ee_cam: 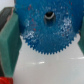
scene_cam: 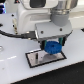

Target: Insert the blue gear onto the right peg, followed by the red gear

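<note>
Blue gear clamped between fingers above grey plate (white table, seemingly)

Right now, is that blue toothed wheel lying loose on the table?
No. The blue gear is held up in the gripper, above the grey plate, not lying on the table.
</note>
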Motion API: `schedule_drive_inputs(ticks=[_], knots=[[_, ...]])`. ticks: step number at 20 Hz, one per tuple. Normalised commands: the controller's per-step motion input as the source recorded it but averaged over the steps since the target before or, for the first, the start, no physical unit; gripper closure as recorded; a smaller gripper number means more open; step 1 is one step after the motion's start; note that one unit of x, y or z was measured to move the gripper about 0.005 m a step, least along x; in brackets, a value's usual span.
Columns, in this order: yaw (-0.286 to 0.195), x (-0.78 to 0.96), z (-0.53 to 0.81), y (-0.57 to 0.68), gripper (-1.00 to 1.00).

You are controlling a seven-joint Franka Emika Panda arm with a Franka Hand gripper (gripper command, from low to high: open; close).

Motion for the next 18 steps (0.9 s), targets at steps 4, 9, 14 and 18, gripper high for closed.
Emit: schedule_drive_inputs(ticks=[4,9,14,18], knots=[[0.0,0.07,-0.38,-0.31,1.0],[0.0,0.23,-0.07,-0.2,1.0],[0.0,0.32,0.16,-0.04,1.0],[0.0,0.18,0.12,0.0,1.0]])
